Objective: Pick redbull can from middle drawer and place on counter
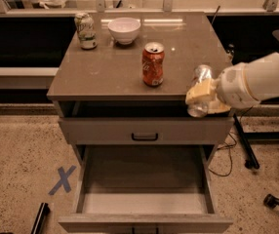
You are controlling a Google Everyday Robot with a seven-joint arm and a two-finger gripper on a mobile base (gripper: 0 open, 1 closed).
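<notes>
My gripper (pixel 201 95) is at the counter's front right corner, shut on the redbull can (pixel 200 88), a slim silver can held tilted just over the counter edge. The white arm (pixel 259 79) reaches in from the right. The counter (pixel 115 67) is a glossy grey-brown slab. The middle drawer (pixel 144 182) is pulled out below, and its pale floor holds nothing. The can's lower part is partly hidden by the pale fingers.
On the counter stand an orange soda can (pixel 152 64), a green-and-white can (pixel 85 30) and a white bowl (pixel 124 29). The top drawer front (pixel 144 130) with a black handle is shut. A blue X (pixel 61 180) marks the floor at left. Cables and stand legs (pixel 247 150) lie at right.
</notes>
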